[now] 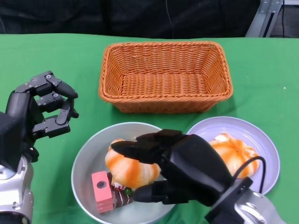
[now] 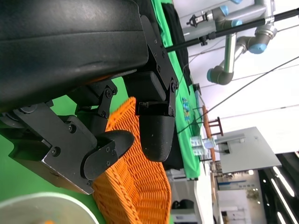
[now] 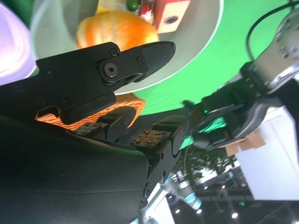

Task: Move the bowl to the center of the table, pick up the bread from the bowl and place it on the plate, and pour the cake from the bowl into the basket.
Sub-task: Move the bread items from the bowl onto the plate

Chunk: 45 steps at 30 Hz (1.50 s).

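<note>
A grey bowl (image 1: 86,161) sits at the table's front middle, holding an orange-striped bread (image 1: 126,169), a pink cake block (image 1: 102,190) and a dark cake slice (image 1: 122,196). My right hand (image 1: 177,168) hovers over the bowl's right side, fingers spread above the bread (image 3: 114,29) with nothing held. To the bowl's right, a lilac plate (image 1: 247,133) carries another striped bread (image 1: 236,153). My left hand (image 1: 39,114) hangs empty left of the bowl, fingers curled but apart. The woven basket (image 1: 166,77) stands behind both dishes.
Green cloth covers the table (image 1: 56,65). The basket (image 2: 135,186) shows beyond my left hand's fingers (image 2: 156,135) in the left wrist view. Dark backdrop lies past the table's far edge.
</note>
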Each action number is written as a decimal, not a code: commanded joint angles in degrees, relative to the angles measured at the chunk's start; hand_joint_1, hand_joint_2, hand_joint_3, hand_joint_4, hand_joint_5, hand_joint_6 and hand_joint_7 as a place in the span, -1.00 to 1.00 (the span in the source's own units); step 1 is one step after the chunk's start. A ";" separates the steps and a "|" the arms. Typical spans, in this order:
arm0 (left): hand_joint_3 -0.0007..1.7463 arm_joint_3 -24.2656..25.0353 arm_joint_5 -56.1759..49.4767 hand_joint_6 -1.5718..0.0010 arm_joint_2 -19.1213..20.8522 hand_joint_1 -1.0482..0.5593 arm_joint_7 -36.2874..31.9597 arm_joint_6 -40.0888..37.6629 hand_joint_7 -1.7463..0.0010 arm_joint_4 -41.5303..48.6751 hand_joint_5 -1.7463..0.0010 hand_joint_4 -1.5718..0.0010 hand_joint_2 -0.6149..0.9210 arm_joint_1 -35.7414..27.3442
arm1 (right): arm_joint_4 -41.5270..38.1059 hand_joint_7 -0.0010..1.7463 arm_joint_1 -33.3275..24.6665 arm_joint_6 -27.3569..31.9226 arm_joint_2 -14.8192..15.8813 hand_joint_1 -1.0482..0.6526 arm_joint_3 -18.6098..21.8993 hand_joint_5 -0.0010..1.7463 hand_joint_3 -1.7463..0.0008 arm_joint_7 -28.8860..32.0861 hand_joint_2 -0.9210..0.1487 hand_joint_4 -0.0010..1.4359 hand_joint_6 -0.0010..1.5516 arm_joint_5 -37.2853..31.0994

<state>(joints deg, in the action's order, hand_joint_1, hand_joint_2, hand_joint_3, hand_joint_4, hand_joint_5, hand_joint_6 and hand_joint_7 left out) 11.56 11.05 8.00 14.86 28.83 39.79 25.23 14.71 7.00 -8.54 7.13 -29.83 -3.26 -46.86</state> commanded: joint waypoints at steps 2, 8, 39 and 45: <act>0.20 0.58 1.59 -0.13 0.25 0.31 1.20 -1.54 -0.36 -1.38 -0.65 -0.06 0.51 -0.97 | -1.16 -1.00 2.29 2.94 -0.33 -0.66 -0.83 -0.94 0.97 -2.72 -1.00 -0.31 -0.42 -2.21; 0.17 0.59 2.32 -0.14 -0.05 0.31 1.99 -1.80 -0.32 -2.03 -0.63 -0.06 0.51 -1.32 | -2.18 -1.00 4.63 8.13 -0.34 -0.76 -3.22 -0.99 0.96 -5.58 -1.00 -0.45 -0.52 -10.03; 0.25 0.29 -2.14 -0.15 -0.04 0.30 -1.37 1.48 -0.39 -2.69 -0.65 -0.10 0.52 -1.99 | -22.34 -0.96 10.95 9.18 -1.05 -0.76 -7.99 -0.87 0.90 5.60 -1.00 -0.24 -0.40 -16.02; 0.26 0.46 -1.57 -0.16 -0.16 0.31 -1.48 0.79 -0.42 -3.02 -0.65 -0.11 0.49 -2.01 | -27.24 -0.97 12.42 7.40 -1.43 -0.66 -8.12 -0.88 0.94 9.10 -1.00 -0.12 -0.32 -13.69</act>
<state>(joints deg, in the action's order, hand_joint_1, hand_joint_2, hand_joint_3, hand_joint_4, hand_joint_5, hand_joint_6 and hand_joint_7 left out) 11.61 9.22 7.15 13.75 29.45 37.35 23.68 -10.93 18.97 -1.01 5.38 -38.32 5.35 -61.42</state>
